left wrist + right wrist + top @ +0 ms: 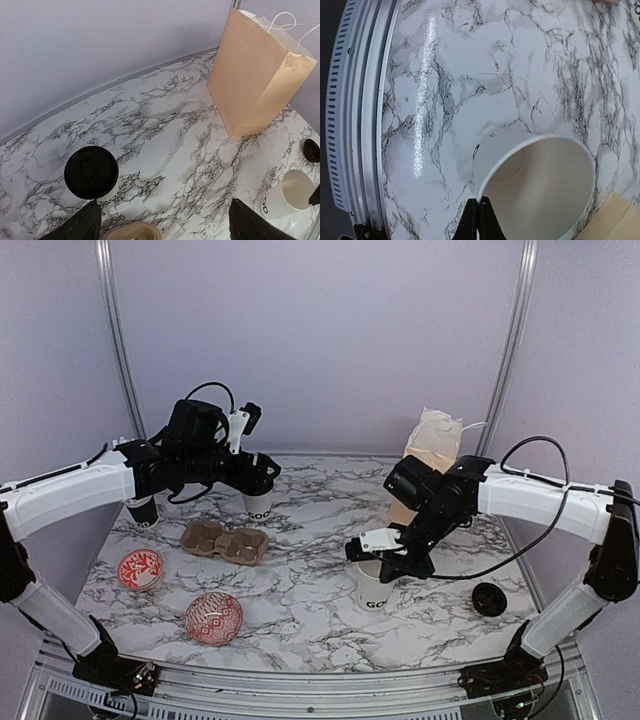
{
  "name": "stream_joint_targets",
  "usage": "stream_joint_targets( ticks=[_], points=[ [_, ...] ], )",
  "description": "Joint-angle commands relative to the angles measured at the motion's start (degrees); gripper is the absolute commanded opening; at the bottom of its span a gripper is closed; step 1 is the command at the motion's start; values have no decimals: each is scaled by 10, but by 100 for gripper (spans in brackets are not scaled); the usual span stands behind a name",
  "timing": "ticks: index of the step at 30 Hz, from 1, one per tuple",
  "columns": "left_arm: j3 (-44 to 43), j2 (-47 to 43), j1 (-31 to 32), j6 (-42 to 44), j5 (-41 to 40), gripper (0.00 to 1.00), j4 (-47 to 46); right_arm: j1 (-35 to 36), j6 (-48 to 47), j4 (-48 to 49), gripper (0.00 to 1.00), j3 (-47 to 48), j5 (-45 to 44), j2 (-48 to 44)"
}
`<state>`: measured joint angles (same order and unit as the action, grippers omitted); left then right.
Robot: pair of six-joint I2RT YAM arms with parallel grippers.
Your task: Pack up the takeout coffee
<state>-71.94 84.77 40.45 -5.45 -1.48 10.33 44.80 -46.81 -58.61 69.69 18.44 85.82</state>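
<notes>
One white "GOOD" cup [373, 594] stands lidless at the front right. My right gripper [384, 566] is shut on its rim; in the right wrist view the two black fingers [474, 222] pinch the cup's wall [505, 145] between them, gripper [480, 220]. Its black lid [489, 599] lies on the table to the right. A lidded cup [91, 171] stands at the back left, just under my open left gripper [258, 478], whose jaws [165, 227] hold nothing. Another lidded cup [142, 510] stands further left. The brown two-cup carrier [225, 542] lies empty in front of them.
A tall tan paper bag [432, 455] with white handles stands at the back right, behind my right arm. Two red-and-white patterned bowls [140, 568] [213, 617] sit at the front left. The metal table edge [355, 125] runs close to the held cup.
</notes>
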Motion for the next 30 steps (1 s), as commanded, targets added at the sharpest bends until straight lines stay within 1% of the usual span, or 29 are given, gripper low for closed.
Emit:
stream_joint_targets(
  ticks=[1, 6, 7, 8, 10, 11, 12, 14, 17, 20, 22, 24, 26, 30],
  points=[
    [-12, 12, 1, 9, -12, 89, 4, 67, -5, -23, 0, 42, 0, 46],
    [-14, 15, 1, 12, -13, 88, 8, 111, 3, -19, 0, 44, -28, 75],
    [-14, 14, 2, 14, -13, 88, 8, 112, 4, -19, 2, 44, -29, 75],
    [-14, 13, 1, 15, -12, 88, 9, 112, 5, -19, 10, 44, -30, 73],
    [-14, 12, 2, 17, -10, 89, 8, 112, 5, -25, 21, 46, -25, 59],
    [-14, 12, 1, 17, -10, 89, 8, 112, 5, -33, 29, 52, -19, 53],
    [-13, 12, 1, 18, -7, 89, 8, 108, 4, -47, 35, 60, -8, 50],
    [-12, 12, 1, 19, 1, 91, 8, 91, 1, -56, 41, 66, 19, 42],
    [-11, 14, 1, 20, 12, 93, 8, 66, -6, -50, 45, 60, 27, 16],
    [-10, 14, 1, 25, 28, 94, 7, 17, -12, -44, 45, 44, 35, -17],
    [-9, 13, 2, 32, 35, 96, 7, -29, -16, -25, 46, 9, 33, -53],
    [-9, 11, 1, 34, 42, 99, 6, -86, -18, -1, 47, -42, 22, -94],
    [-7, 9, 1, 31, 42, 99, 4, -159, -26, 12, 47, -96, 0, -120],
    [-20, 24, 1, -17, -13, 99, 19, -309, -48, 15, 41, -186, -34, -138]
  ],
)
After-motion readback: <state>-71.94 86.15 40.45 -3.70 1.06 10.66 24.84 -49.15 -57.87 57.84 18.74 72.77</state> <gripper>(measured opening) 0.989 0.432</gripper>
